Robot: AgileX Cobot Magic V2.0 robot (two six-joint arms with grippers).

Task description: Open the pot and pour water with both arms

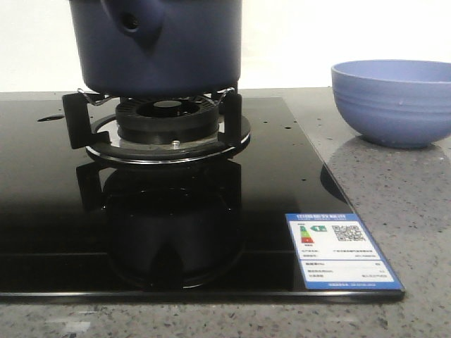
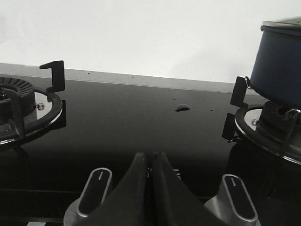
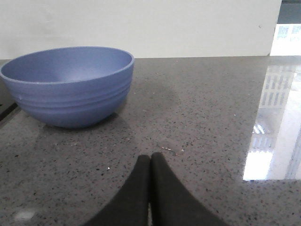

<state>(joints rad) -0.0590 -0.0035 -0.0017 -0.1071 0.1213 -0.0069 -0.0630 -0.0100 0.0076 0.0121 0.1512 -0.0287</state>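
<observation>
- Large dark navy-blue straight-sided matte pot sits on black metal pot-support prongs over round black gas burner, back-centre in front view; pot top cut off by frame edge there.
- Tapered side lug w/ round hole on pot wall faces the camera, slightly left of pot centre.
- Burner set in glossy black glass hob; pot & burner reflect in the glass. Blue-white energy label sticker on hob's front right corner.
- Lighter periwinkle-blue round bowl stands upright on speckled grey stone countertop, right of hob, apart from pot. Looks empty in right wrist view.
- Left gripper: black fingers pressed together, nothing between; low over hob front edge, between two silver-black control knobs.
- Left wrist view: pot on its burner at one side, a lid rim just visible at pot's top; second burner bare at other side; small dark smudge on glass between them.
- Right gripper: fingers closed tight, holding nothing; low over the countertop, near bowl but not touching.
- Neither arm seen in front view.
</observation>
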